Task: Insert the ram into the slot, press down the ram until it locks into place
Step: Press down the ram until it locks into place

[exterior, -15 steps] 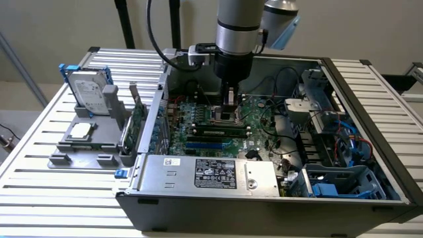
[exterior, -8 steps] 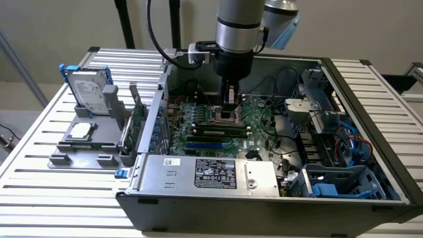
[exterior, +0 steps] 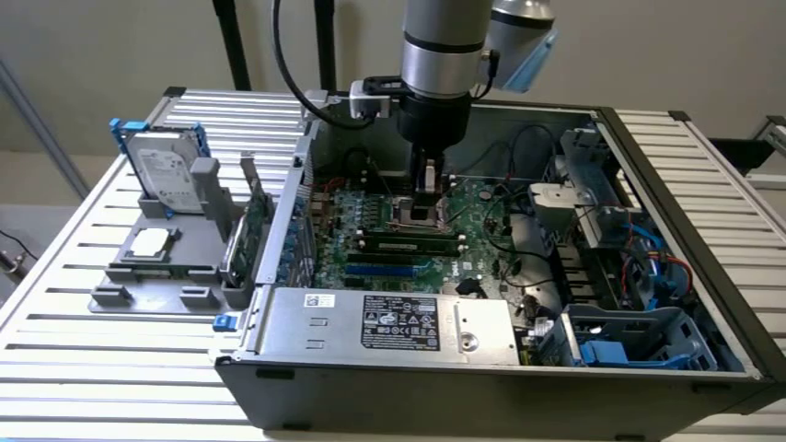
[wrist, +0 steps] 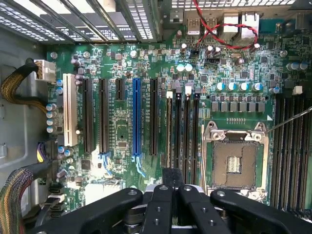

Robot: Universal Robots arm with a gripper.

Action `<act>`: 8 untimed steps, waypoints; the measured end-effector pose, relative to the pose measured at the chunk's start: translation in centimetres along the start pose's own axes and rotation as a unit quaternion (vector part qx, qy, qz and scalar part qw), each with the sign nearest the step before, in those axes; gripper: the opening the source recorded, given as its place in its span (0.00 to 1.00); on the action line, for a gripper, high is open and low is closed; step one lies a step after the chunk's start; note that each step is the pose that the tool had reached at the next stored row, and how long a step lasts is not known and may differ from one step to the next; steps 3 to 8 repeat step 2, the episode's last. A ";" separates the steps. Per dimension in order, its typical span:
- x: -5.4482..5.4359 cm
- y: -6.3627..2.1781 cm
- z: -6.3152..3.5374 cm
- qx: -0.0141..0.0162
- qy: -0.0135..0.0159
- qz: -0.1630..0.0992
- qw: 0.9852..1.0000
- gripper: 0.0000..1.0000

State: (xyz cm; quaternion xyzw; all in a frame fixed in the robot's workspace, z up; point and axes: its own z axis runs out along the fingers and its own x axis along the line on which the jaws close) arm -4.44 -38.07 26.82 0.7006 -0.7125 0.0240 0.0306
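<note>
While hovering above green motherboard (wrist: 161, 63), black gripper (wrist: 171, 187) clenched, fingers together; long green ram stick (exterior: 410, 246) seated in narrow black slot (wrist: 169, 131).

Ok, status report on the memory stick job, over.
Gripper low over the long black plastic memory sockets. Thin green ram stick seems set in one; lock unclear. Nothing blocking.

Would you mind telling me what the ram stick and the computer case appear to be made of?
The ram stick looks like matte green circuit board carrying black chips, probably fibreglass laminate. The computer case looks like dull grey sheet metal, judging by its thin folded edges; its coating cannot be told.
</note>
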 end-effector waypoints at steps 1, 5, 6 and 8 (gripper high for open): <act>0.0 0.00 0.00 0.000 0.000 0.000 1.000 0.11; 0.0 0.00 0.00 0.000 0.000 0.000 1.000 0.11; 0.0 0.00 0.00 0.000 0.000 0.000 1.000 0.11; 0.0 0.00 0.00 0.000 0.000 0.000 1.000 0.11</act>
